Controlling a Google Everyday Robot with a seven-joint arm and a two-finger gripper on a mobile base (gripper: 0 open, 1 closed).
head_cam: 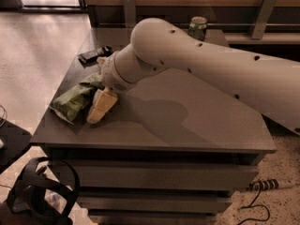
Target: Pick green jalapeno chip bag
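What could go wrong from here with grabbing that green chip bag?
The crinkled olive-green foil chip bag lies near the grey table's edge, with the gripper low at its right side: a push could slide it off. The puffy foil may slip from a shallow grip. The flat black remote-like device sits behind the wrist and might get knocked.
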